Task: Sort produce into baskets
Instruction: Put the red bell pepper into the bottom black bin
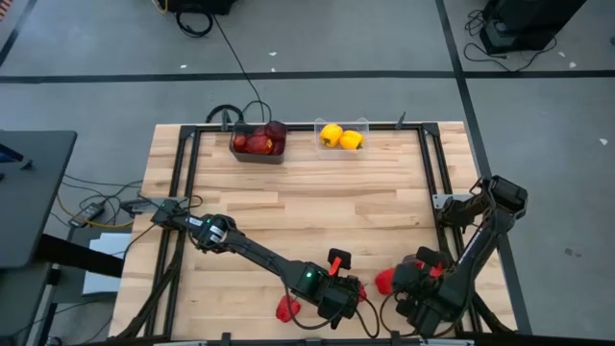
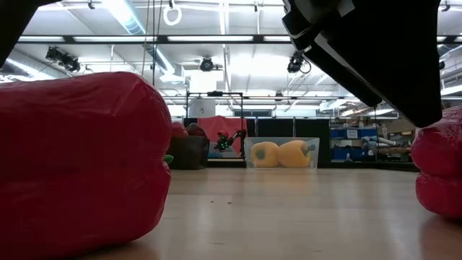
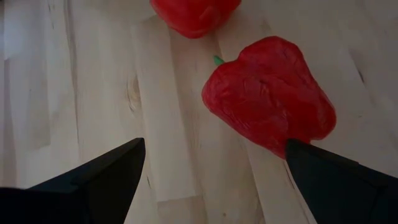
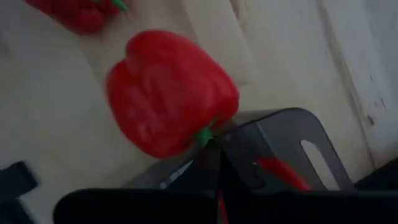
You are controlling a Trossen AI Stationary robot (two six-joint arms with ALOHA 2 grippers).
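Note:
Three red bell peppers lie on the wooden table near its front edge, one [image 1: 286, 308] to the left, one in the middle and one [image 1: 384, 281] to the right. My left gripper [image 1: 336, 293] hangs open between them. Its wrist view shows one red pepper [image 3: 267, 93] just ahead of one finger [image 3: 336, 180], with a second pepper [image 3: 193, 12] beyond. My right gripper [image 1: 415, 284] is beside the right pepper [image 4: 168, 93]. At the far edge, a dark grey bin [image 1: 258, 142] holds red and maroon produce. A clear bin [image 1: 341, 137] holds two yellow peppers. No mesh bin is in view.
A black metal frame [image 1: 187, 173] runs along the table's left, right and far sides. Bare wood [image 1: 317, 207] lies between the bins and the grippers. The two arms' wrists are close together near the front edge. In the low view a dark arm part [image 2: 375, 50] hangs above the table.

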